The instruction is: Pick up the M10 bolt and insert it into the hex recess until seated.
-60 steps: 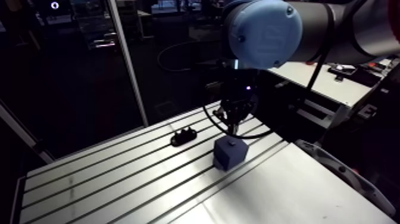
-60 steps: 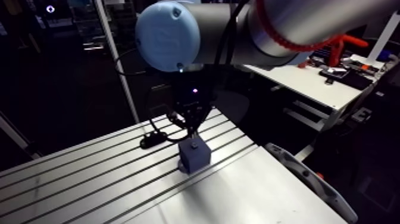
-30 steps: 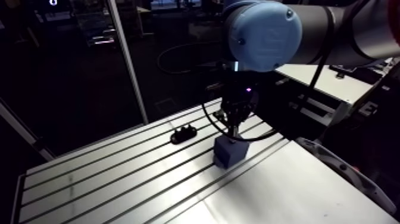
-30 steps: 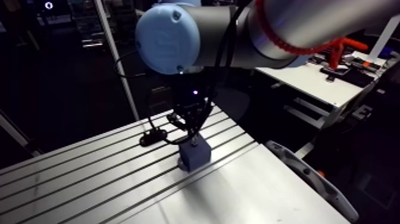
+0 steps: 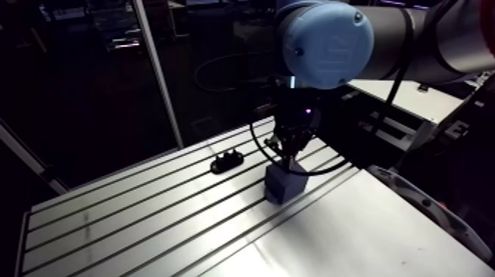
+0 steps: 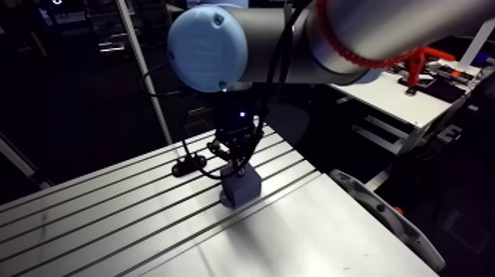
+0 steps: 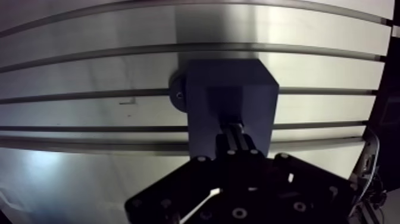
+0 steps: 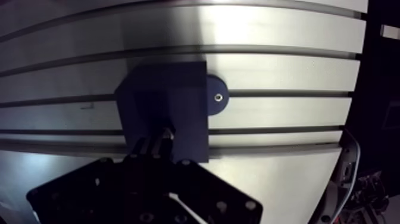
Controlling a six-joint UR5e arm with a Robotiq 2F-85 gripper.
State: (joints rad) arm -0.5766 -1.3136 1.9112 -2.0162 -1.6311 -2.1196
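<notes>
My jaws are closed on the bolt, held upright. The blue block sits directly beneath them, toward the worktop's far right edge. Its recess is hidden under the jaws; I judge a straight descent seats the bolt.

I am holding the wrist vertical, pointing straight down from the upper link. The gripper is hanging at its lower end, and its two fingers are sitting drawn close together, near parallel.
</notes>
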